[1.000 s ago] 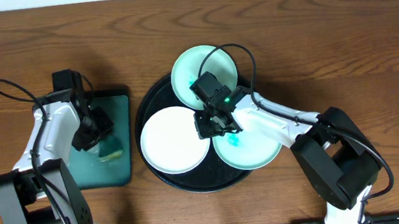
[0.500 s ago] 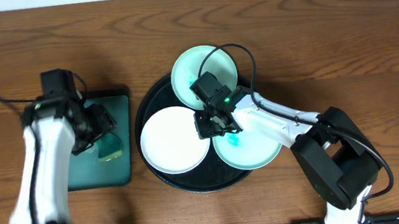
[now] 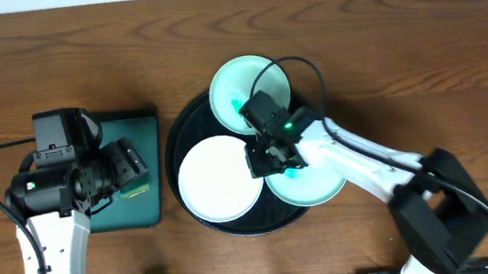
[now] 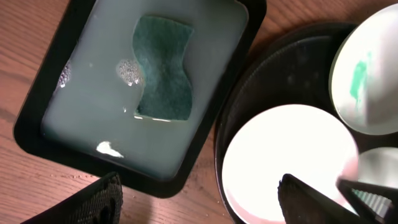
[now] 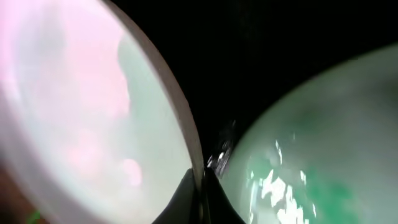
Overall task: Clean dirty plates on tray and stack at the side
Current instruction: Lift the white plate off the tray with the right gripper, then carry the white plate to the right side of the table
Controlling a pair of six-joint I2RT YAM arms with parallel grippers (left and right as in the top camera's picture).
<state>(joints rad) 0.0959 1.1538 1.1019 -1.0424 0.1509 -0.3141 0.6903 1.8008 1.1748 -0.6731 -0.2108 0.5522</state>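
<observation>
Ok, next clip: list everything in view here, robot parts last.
round tray: one, black, mid-table
white plate: one, white, left side of the round tray
mint plates: two, mint green with teal smears, on the round tray, one at its far edge, one at its right
rectangular tray: one, dark green, holds cloudy water, left of the round tray
sponge: one, green, in that water
table: one, brown wood
left end effector: black, open, above the rectangular tray
right end effector: black, shut on the white plate's rim

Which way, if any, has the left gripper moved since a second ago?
Yes. Against the small green tray, the left gripper has moved up, its fingers still over the tray.
</observation>
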